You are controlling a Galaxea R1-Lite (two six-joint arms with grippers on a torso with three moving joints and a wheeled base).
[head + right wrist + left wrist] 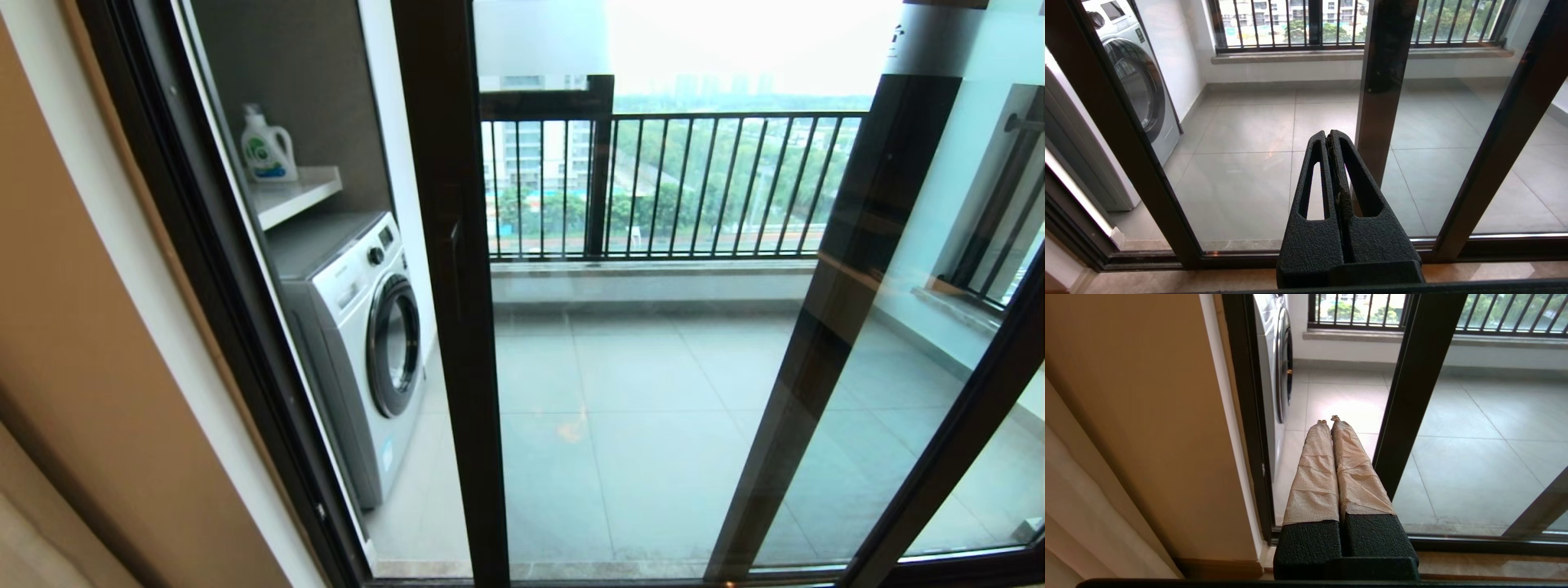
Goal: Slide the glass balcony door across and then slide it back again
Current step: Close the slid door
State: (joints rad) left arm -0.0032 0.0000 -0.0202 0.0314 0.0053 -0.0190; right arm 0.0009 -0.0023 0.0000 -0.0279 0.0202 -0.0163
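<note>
Nearest, the left gripper (pixel 1329 421), its tape-wrapped fingers (pixel 1314 469) pressed together on nothing, hangs before the gap beside the wall. The right gripper (pixel 1330 136), likewise closed and empty, faces the glass. Beyond them stands the glass balcony door (pixel 457 327), its dark frame upright just right of the washing machine (pixel 359 327). Farthest, the balcony railing (pixel 678 184) spans the tiled floor's far edge.
</note>
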